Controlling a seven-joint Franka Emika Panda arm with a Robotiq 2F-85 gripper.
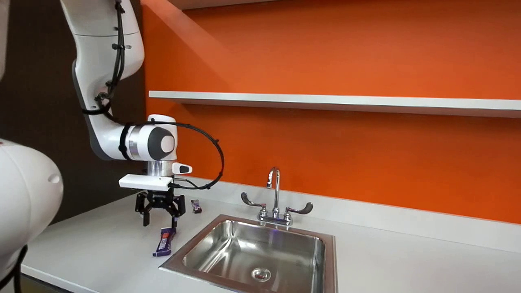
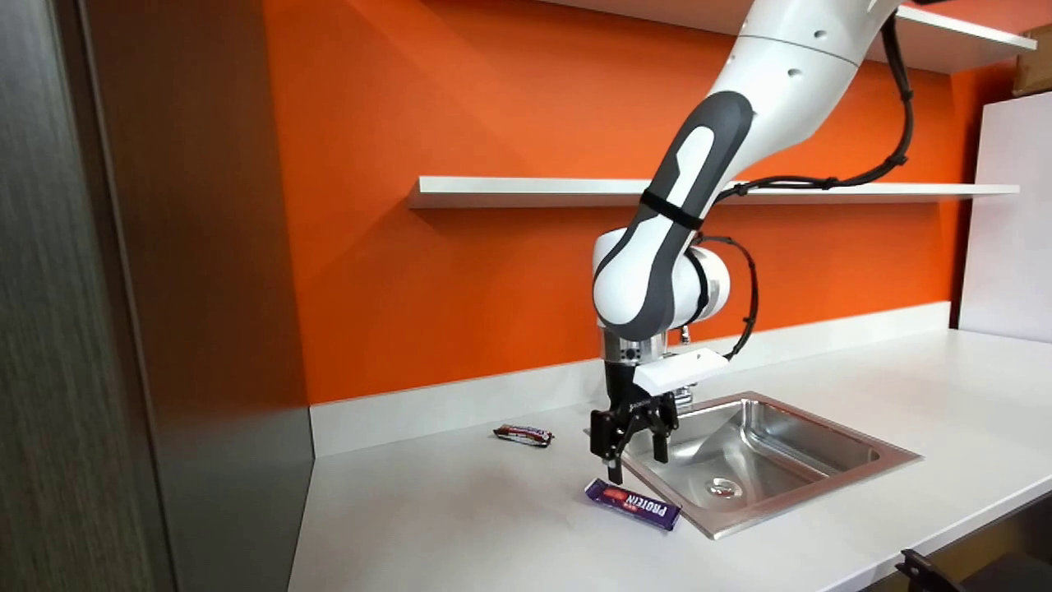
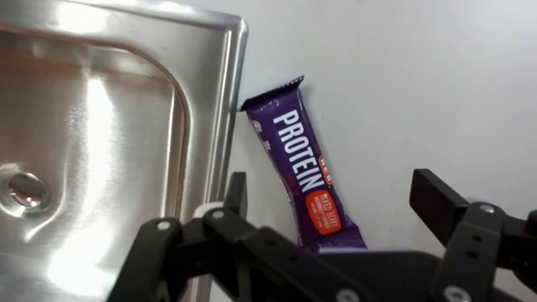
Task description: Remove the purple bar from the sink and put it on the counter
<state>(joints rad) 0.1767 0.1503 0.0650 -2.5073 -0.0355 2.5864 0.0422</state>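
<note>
The purple bar, a wrapped protein bar, lies flat on the counter (image 1: 101, 248) beside the sink (image 1: 330, 260). It shows in both exterior views (image 1: 165, 242) (image 2: 633, 504) and in the wrist view (image 3: 300, 147). One end is close to the sink's rim (image 3: 209, 84); the near end is partly hidden by the gripper in the wrist view. My gripper (image 1: 160, 223) is open and empty, pointing down above the bar. In the wrist view its fingers (image 3: 331, 191) stand apart on either side of the bar, not touching it. The sink basin shows only its drain.
A smaller wrapped bar (image 1: 196, 206) lies farther back on the counter, also in an exterior view (image 2: 523, 435). The chrome faucet (image 1: 276, 203) with two handles stands behind the sink. A white wall shelf (image 1: 325, 99) hangs above. A dark panel (image 2: 214, 329) borders the counter's end.
</note>
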